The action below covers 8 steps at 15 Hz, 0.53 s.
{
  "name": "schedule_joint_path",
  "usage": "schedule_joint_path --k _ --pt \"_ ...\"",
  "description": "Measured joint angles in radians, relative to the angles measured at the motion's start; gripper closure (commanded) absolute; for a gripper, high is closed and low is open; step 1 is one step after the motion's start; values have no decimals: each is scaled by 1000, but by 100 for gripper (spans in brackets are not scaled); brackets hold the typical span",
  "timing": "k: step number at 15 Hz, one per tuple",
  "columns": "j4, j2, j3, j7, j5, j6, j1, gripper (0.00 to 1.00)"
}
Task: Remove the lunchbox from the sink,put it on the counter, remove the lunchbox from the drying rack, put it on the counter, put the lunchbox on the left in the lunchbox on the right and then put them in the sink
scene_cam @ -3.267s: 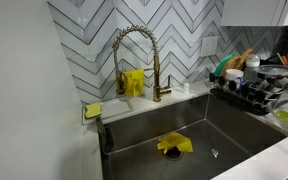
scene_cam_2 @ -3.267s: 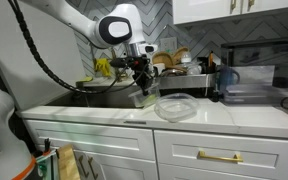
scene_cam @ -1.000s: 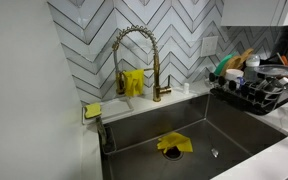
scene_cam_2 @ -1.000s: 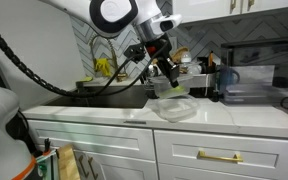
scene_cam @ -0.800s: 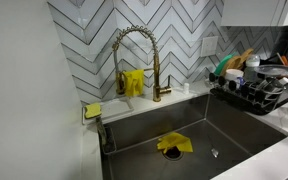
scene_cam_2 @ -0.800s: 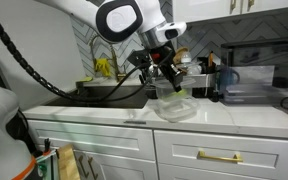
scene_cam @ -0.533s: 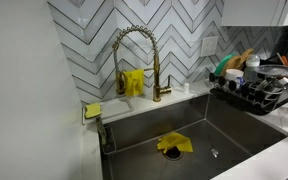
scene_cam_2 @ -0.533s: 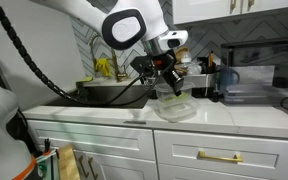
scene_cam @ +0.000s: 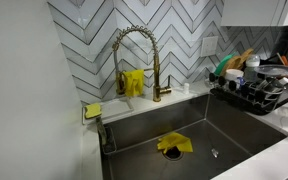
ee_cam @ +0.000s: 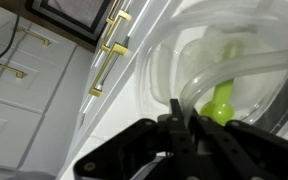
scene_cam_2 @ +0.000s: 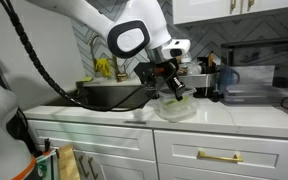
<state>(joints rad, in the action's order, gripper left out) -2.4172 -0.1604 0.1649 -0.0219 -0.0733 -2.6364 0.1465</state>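
In an exterior view my gripper [scene_cam_2: 168, 86] is shut on the rim of a clear lunchbox [scene_cam_2: 180, 98] with a green spoon. It hangs tilted just above a second clear lunchbox [scene_cam_2: 164, 113] standing on the white counter [scene_cam_2: 239, 119]. The wrist view shows my gripper [ee_cam: 180, 108] pinching the clear rim of the held lunchbox [ee_cam: 220, 98], with the other lunchbox [ee_cam: 164, 62] below it on the counter [ee_cam: 132, 95]. The steel sink [scene_cam: 239, 128] holds no lunchbox. The black drying rack [scene_cam: 256, 97] stands at its right end.
A gold spring faucet [scene_cam: 134, 58] rises behind the sink and a yellow cloth [scene_cam: 174, 144] lies in the basin. A yellow sponge [scene_cam: 92, 110] sits at the corner. Dishes fill the rack. White cabinet fronts with gold handles [ee_cam: 110, 58] drop below the counter edge.
My gripper has carried the held lunchbox rightward, from above the counter's edge to just over the lunchbox standing on the counter. The held lunchbox has left the sink view at the right.
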Motion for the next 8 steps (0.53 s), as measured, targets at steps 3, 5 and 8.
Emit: schedule_joint_path --k 3,5,8 --pt "0 12 -1 1 -1 0 0 68" --pt "0 18 -1 1 -1 0 0 61" --pt "2 23 -1 3 -1 0 0 38"
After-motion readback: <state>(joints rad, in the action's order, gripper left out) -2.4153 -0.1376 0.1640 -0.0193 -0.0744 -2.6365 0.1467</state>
